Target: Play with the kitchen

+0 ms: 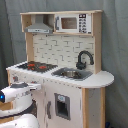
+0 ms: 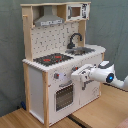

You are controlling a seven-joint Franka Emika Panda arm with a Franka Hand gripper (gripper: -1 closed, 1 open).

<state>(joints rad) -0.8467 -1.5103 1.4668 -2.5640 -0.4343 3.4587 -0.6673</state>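
Observation:
The kitchen (image 1: 65, 50) (image 2: 50, 45) is a tall white and light-wood toy. It has a black faucet (image 1: 84, 57) (image 2: 75, 39) over a sink (image 1: 70, 74), a red-ringed black hob (image 1: 36, 65) (image 2: 52, 59) and a grey hood (image 1: 40, 26). An oven door (image 2: 64, 96) with a window sits below the knobs (image 2: 56, 76). My gripper (image 2: 75, 76) (image 1: 36, 86) is level with the knob panel, close in front of the kitchen's face. Contact with the panel is not discernible.
A toy microwave (image 1: 72, 22) (image 2: 75, 11) sits on the right of the top shelf. The kitchen stands on a wooden surface (image 2: 30, 117) in front of a grey curtain (image 1: 115, 50). My white arm (image 2: 107, 76) reaches in from the second exterior view's right.

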